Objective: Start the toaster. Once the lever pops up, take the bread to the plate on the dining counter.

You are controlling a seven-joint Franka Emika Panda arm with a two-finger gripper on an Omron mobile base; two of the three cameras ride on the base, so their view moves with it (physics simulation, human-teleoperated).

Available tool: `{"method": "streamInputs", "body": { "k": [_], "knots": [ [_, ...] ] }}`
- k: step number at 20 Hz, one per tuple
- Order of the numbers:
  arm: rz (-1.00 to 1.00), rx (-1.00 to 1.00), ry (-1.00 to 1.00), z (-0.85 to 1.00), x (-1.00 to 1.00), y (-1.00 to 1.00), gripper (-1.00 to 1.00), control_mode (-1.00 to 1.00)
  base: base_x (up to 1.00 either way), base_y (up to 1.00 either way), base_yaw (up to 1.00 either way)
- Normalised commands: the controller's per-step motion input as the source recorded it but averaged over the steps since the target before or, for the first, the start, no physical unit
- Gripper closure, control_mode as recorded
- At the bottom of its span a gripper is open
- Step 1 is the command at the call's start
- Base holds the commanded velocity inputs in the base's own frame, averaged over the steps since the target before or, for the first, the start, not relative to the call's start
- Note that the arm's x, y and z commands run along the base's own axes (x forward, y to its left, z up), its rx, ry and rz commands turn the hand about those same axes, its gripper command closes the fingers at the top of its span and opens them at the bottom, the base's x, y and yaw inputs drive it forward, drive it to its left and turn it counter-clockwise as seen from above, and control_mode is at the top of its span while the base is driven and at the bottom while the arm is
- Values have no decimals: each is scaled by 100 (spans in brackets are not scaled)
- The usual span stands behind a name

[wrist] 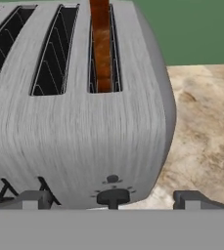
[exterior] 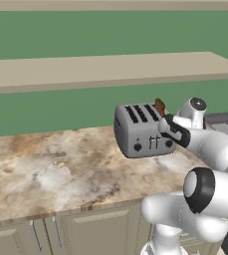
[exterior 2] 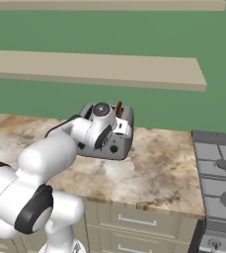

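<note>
No legible text, label, brand, number or sign appears in any view. The toaster has a plain brushed grey shell; the short tick marks fanned around its black knob carry no numerals or words. The bread standing in the slot is unmarked. The marbled counter, the cabinet drawers below it and the stove bear no lettering, and the stove's front knobs are too small to show any marking. The green wall and the beige shelf are blank.
</note>
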Motion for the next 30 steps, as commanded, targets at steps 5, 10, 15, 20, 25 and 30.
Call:
{"method": "streamInputs", "body": {
  "k": [5,10,15,20,25,30],
  "knots": [
    [0,0,0,-19,0,0,-100,-100,0,0,0],
    [0,0,0,-17,0,3,-100,-100,0,0,0],
    [0,0,0,-12,0,7,-100,-100,0,0,0],
    [0,0,0,-17,0,4,-100,-100,0,0,0],
    [0,0,0,-15,0,0,-100,-100,0,0,0],
    [0,0,0,-13,0,0,-100,-100,0,0,0]
  ]
}}
